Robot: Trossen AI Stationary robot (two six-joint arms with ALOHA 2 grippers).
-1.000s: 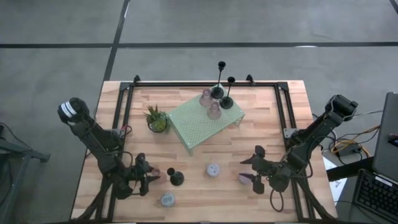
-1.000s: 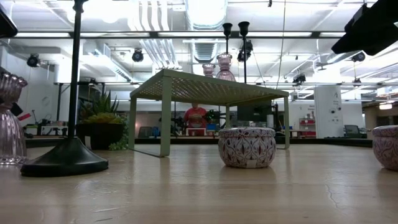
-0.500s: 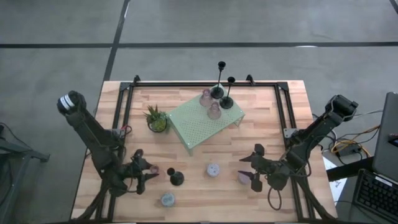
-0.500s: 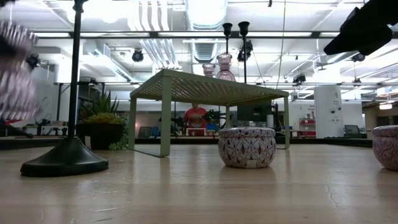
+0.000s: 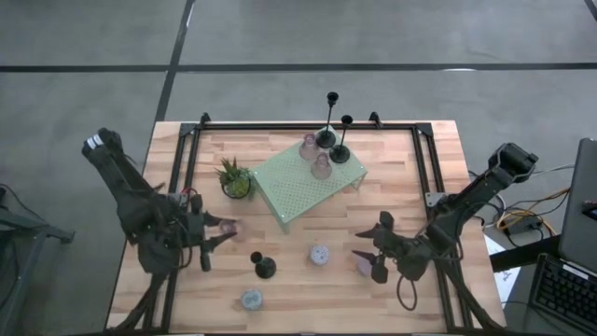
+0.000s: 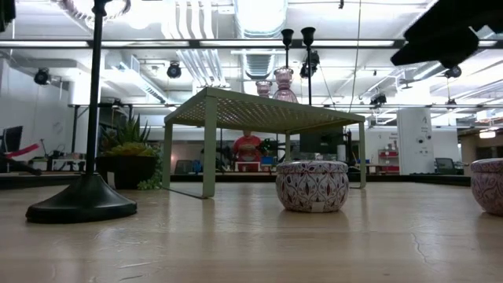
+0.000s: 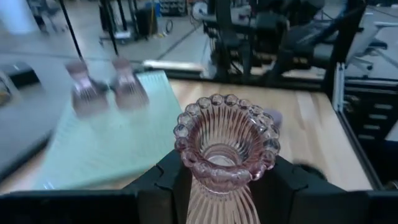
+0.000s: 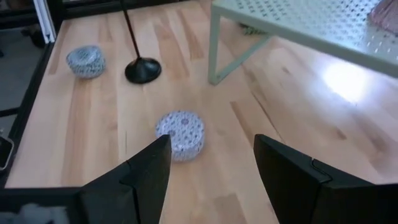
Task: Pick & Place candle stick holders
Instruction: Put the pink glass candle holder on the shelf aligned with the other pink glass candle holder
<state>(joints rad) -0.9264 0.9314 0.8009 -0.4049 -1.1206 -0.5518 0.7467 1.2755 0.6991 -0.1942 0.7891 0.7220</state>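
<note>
Here pink glass cup [image 7: 226, 149] clamped between left gripper [image 7: 225, 186] fingers; right gripper [image 8: 211, 168] spread, empty.

No readable text, labels, brand names, numbers or signs appear in any view. The patterned round holders [image 8: 180, 134] carry ornament only, not lettering. Items in the room behind the table [image 6: 251, 236] are too small and blurred to read.
</note>
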